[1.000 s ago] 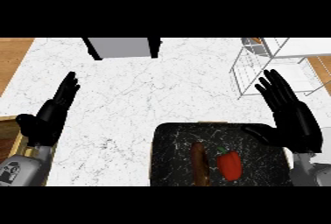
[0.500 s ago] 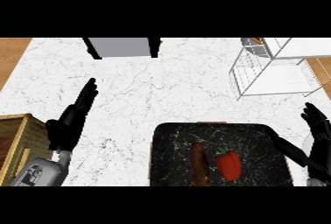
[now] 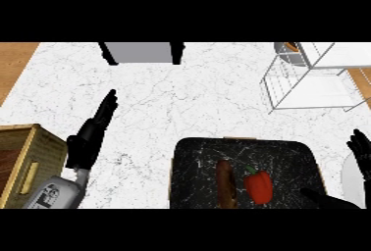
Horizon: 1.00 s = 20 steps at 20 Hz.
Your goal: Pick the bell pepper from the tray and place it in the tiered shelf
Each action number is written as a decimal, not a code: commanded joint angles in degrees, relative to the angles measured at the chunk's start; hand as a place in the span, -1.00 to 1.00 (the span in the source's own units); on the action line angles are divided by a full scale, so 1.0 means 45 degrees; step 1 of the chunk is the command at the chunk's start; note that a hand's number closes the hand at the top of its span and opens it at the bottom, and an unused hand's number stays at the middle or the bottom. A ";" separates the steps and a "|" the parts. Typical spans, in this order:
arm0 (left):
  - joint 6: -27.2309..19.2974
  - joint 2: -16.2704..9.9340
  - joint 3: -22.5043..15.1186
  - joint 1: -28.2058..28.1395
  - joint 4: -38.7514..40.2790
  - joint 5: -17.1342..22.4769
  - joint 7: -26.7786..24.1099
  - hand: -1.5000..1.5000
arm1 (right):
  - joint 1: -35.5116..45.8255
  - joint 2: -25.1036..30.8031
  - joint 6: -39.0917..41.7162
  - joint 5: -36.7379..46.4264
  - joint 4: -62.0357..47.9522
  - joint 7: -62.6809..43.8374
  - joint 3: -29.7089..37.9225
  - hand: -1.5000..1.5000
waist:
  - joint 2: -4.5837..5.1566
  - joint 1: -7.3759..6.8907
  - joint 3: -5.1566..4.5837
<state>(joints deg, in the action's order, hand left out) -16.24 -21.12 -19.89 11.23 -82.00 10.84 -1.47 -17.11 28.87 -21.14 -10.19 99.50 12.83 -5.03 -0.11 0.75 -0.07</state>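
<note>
A red bell pepper (image 3: pixel 258 185) with a green stem lies on the dark marbled tray (image 3: pixel 196 157) near the counter's front edge. Beside it on the left lies a brown sausage (image 3: pixel 225 182). The white wire tiered shelf (image 3: pixel 313 78) stands at the back right. My right hand (image 3: pixel 358 147) shows at the right edge, open, its thumb (image 3: pixel 322 198) reaching over the tray's right corner, just right of the pepper without touching it. My left hand (image 3: pixel 92 133) rests open on the left, fingers pointing up and away.
A wooden crate (image 3: pixel 22 162) stands at the left edge, close to my left forearm. A grey box with black sides (image 3: pixel 142 52) sits at the counter's back. The marble counter (image 3: pixel 188 103) stretches between tray and shelf.
The right hand has pulled back toward the lower edge. The right hand has slid off to the right edge beside the tray, and the wooden crate has come further into view.
</note>
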 commanded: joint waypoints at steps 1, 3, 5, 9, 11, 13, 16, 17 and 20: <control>0.0341 0.0088 0.0307 0.0594 0.0581 -0.0013 0.0000 0.00 | 0.0323 0.1199 -0.0268 0.1466 0.1707 -0.2891 -0.0943 -1.00 | 0.0044 -0.0115 -0.0021; 0.0171 0.0253 0.0119 0.0149 0.0261 -0.0215 -0.0118 0.00 | -0.0485 0.1907 -0.0177 0.1990 0.3317 -0.4029 -0.1070 -1.00 | 0.0006 -0.0063 -0.0023; 0.0186 0.0249 -0.0025 -0.0147 -0.0172 -0.0231 0.0217 0.00 | -0.0104 0.2073 -0.0322 0.2999 0.3524 -0.5522 -0.1844 -1.00 | 0.0016 -0.0197 -0.0019; 0.0759 -0.0095 0.0552 0.0492 0.0076 0.0163 0.0315 0.00 | 0.0475 0.4341 0.1524 0.3092 0.4862 -0.8204 -0.1564 -1.00 | 0.0025 -0.0195 -0.0036; 0.0381 0.0170 0.0279 0.0000 0.0162 -0.0206 -0.0045 0.00 | -0.0097 0.5102 0.2008 0.3490 0.6291 -0.9736 -0.1995 -1.00 | -0.0016 -0.0080 -0.0058; 0.0647 0.0272 0.0219 0.0158 0.0496 -0.0202 -0.0251 0.00 | 0.0897 0.5829 0.2699 0.3986 0.6269 -1.1066 -0.2121 -1.00 | 0.0071 -0.0281 -0.0061; 0.0532 0.0224 0.0242 0.0309 -0.0039 -0.0319 0.0315 0.00 | 0.1409 0.5953 0.3075 0.4896 0.7485 -1.3810 -0.2920 -1.00 | 0.0023 -0.0354 -0.0038; 0.0337 0.0741 0.0046 0.0275 0.0495 -0.0529 -0.0059 0.00 | 0.2035 0.5666 0.3281 0.5236 0.7655 -1.4499 -0.3487 -1.00 | 0.0060 -0.0359 -0.0032; 0.0467 0.0705 0.0526 0.0655 0.0164 -0.0485 0.0701 0.00 | 0.2373 0.4626 0.3703 0.6383 0.7832 -1.5588 -0.4507 -1.00 | 0.0023 -0.0218 0.0001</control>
<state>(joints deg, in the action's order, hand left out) -14.14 -18.90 -18.38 13.11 -80.86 9.20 -0.31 -9.60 51.90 -7.30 13.65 131.62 -48.10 -20.91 0.03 -0.43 -0.18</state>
